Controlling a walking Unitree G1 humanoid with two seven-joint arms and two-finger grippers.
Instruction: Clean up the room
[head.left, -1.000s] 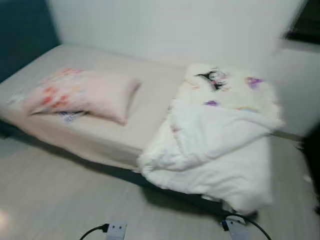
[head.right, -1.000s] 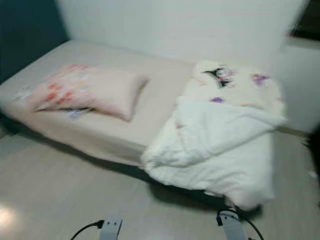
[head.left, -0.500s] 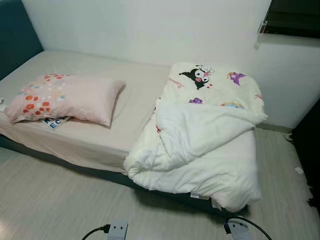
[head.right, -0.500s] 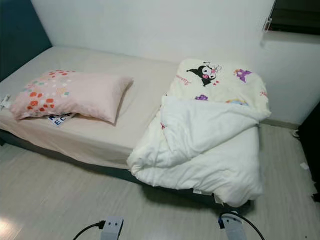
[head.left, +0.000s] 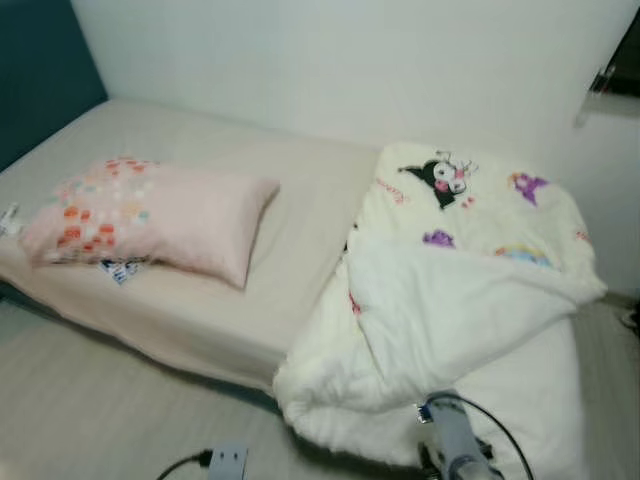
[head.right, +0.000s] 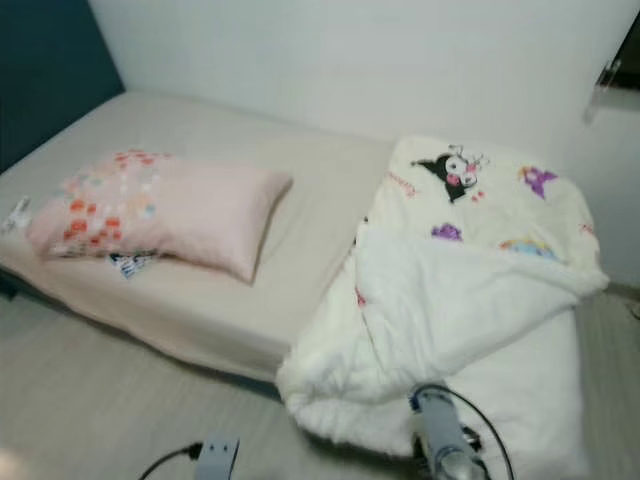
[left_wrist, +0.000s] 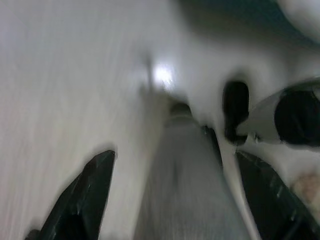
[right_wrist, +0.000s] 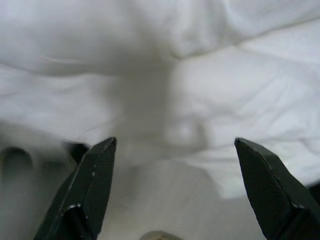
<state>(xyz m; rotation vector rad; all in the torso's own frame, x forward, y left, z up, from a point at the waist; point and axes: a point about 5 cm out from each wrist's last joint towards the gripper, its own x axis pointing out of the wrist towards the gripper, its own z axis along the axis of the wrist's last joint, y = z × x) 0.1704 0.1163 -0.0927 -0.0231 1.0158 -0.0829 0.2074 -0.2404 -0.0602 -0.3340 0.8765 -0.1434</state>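
Head views: bed (head.left: 300, 210) with beige sheet along a white wall. Pink pillow (head.left: 150, 215) lies on the bed's left part, a small printed item (head.left: 118, 270) poking out under its near edge. White quilt (head.left: 450, 300) with cartoon print sits bunched on the bed's right part, its near edge hanging over the bed side toward the floor (head.left: 90, 400). Right arm (head.right: 440, 440) raised in front of the quilt's lower fold; left arm low at frame bottom.

Left wrist view: left gripper (left_wrist: 175, 195) points down at the pale floor, jaws apart, nothing between them. Blurred.

Right wrist view: right gripper (right_wrist: 175, 185) faces the quilt's folds close up, jaws wide apart, not touching the cloth.

Judgement: step in hand is the approach to the quilt, for making the bed. Next move calls for pushing the right gripper forward to a thick fold near the hanging edge and closing on it.
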